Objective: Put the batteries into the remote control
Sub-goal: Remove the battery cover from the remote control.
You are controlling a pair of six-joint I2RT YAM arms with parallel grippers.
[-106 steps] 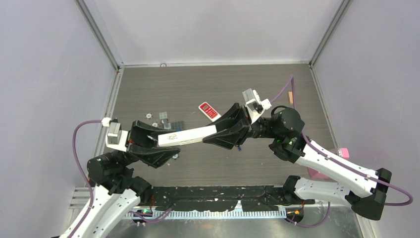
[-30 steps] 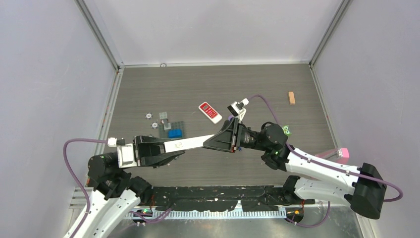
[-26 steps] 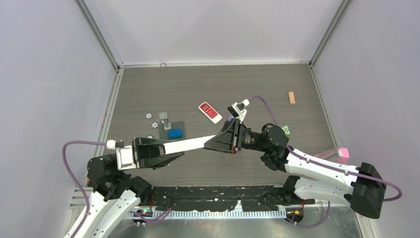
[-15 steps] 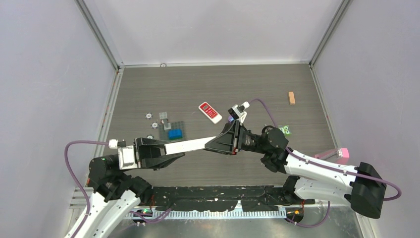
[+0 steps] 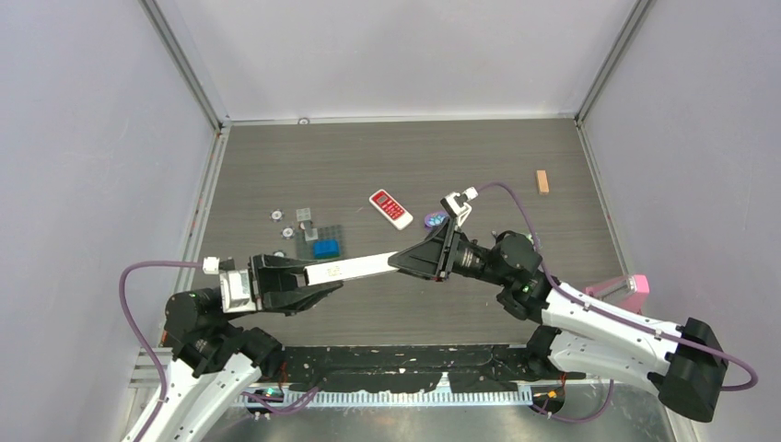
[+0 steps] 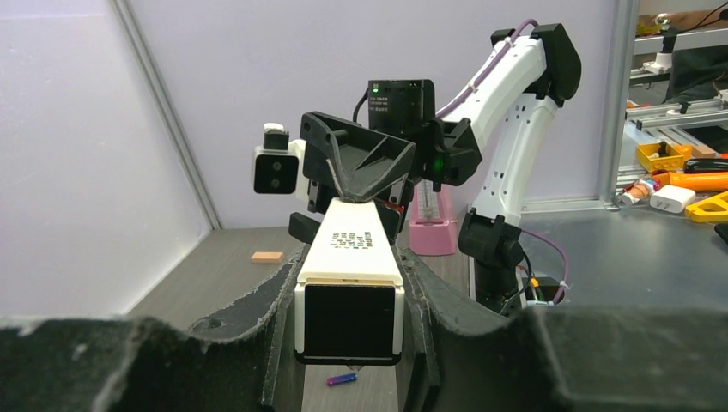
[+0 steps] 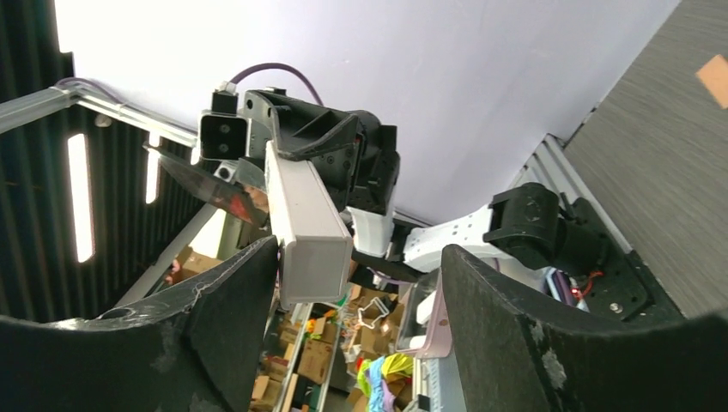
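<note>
Left end effector (image 5: 322,276) clamps one remote control (image 5: 361,267); right end effector (image 5: 401,262) gapes around it.

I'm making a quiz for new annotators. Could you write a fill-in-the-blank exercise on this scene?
1. The left pincer is shut on the long white ___.
2. The right pincer is ___, its fingers spread around that bar's other end.
3. The smaller remote lying on the table has a ___ button face.
4. The brick on the dark plate is ___.
Missing words: remote control; open; red; blue.
</note>
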